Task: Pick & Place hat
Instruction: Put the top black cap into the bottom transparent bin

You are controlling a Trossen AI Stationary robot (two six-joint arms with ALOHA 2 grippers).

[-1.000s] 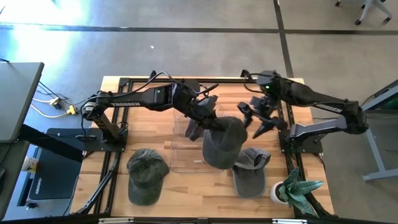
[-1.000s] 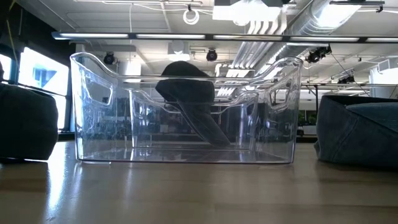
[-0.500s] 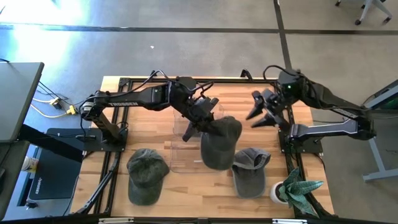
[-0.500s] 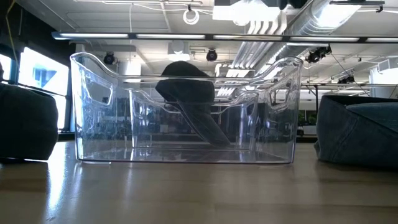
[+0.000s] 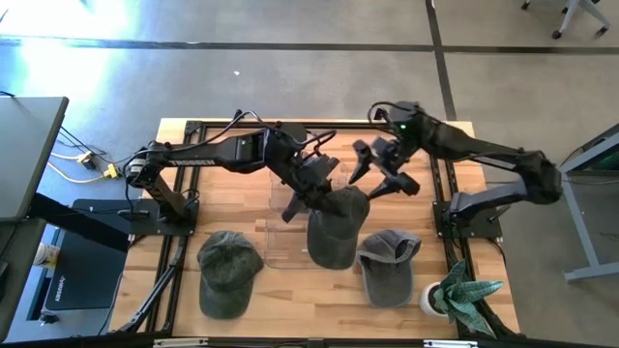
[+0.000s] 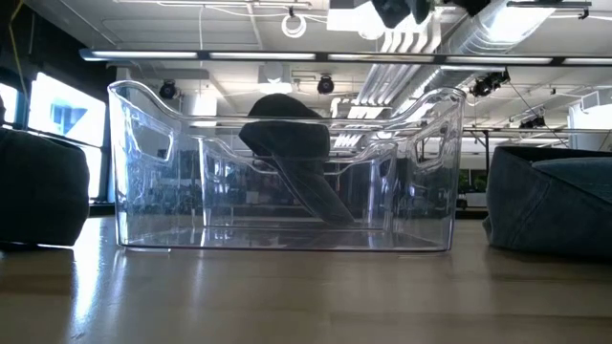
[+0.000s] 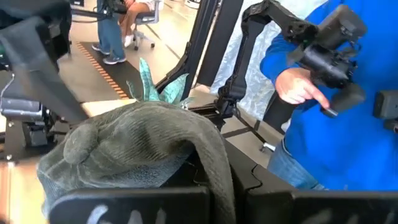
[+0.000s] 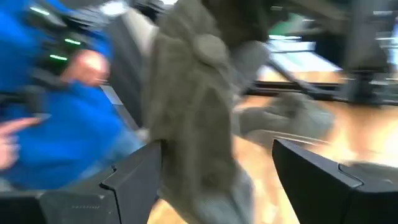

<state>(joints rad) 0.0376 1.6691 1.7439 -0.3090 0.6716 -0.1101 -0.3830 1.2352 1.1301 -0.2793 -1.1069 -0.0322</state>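
Right gripper (image 5: 379, 166) swung back toward hat (image 5: 334, 224) over clear bin (image 6: 287, 172).

Hat: grey-green cap (image 7: 140, 146), crown up with its top button showing, draped over the left gripper's fingers (image 7: 124, 208) at the near edge.
Plant: green spiky leaves (image 7: 152, 87) rise just behind the hat.
Other arm: dark links (image 7: 239, 81) stand past the hat.
Person: blue sleeve (image 7: 348, 130) close by, a hand (image 7: 298, 87) near a dark device (image 7: 333, 53).
Background: seated legs (image 7: 115, 31) by a chair.
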